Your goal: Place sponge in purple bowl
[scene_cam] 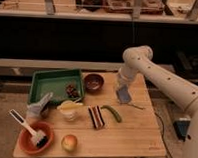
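The grey-blue sponge (123, 95) hangs in my gripper (121, 86), lifted above the right rear part of the wooden table (134, 140). My gripper is shut on the sponge's upper edge. The white arm (158, 74) reaches in from the right. The small dark purple bowl (94, 82) stands on the table to the left of the sponge, a short gap away, beside the green tray. It seems to hold something small inside.
A green tray (48, 83) with a dark object sits at the rear left. A striped red-and-black block (95, 117), a green pepper (112, 113) and a yellowish cup (69, 110) lie mid-table. An orange bowl with a white brush (33, 136), an apple (69, 142) and a grey cloth (38, 108) are front left.
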`<state>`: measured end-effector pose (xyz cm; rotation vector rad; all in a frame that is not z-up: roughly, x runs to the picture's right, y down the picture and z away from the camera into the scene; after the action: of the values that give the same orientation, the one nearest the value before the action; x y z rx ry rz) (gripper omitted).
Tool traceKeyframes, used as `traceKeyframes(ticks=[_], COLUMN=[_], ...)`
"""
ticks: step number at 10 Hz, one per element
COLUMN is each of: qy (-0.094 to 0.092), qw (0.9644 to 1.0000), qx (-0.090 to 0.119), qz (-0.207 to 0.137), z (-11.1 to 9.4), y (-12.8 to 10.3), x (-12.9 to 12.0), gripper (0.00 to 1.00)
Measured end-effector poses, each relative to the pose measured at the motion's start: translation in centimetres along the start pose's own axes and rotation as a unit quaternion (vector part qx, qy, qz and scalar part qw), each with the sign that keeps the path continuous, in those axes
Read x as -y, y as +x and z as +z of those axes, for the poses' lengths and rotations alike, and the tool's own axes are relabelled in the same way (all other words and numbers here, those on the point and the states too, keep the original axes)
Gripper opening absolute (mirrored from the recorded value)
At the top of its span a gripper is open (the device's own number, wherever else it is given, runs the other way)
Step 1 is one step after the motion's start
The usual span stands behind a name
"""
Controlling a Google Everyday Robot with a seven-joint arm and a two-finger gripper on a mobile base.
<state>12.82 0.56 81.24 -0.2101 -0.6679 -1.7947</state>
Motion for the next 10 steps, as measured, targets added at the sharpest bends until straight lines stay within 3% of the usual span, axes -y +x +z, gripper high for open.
traceKeyframes(ticks=[5,7,10], qy=[0.003,0.009,0.018], qw=[1.0000,0.9982,0.9909], qx=[-0.008,-0.059,-0.132], qz=[0.001,0.008,0.018], z=[-0.2,0.1,2.1], y=[0.6,3.0,10.4], x=[0.2,1.2,3.8], gripper=[0.00,0.00,0.00])
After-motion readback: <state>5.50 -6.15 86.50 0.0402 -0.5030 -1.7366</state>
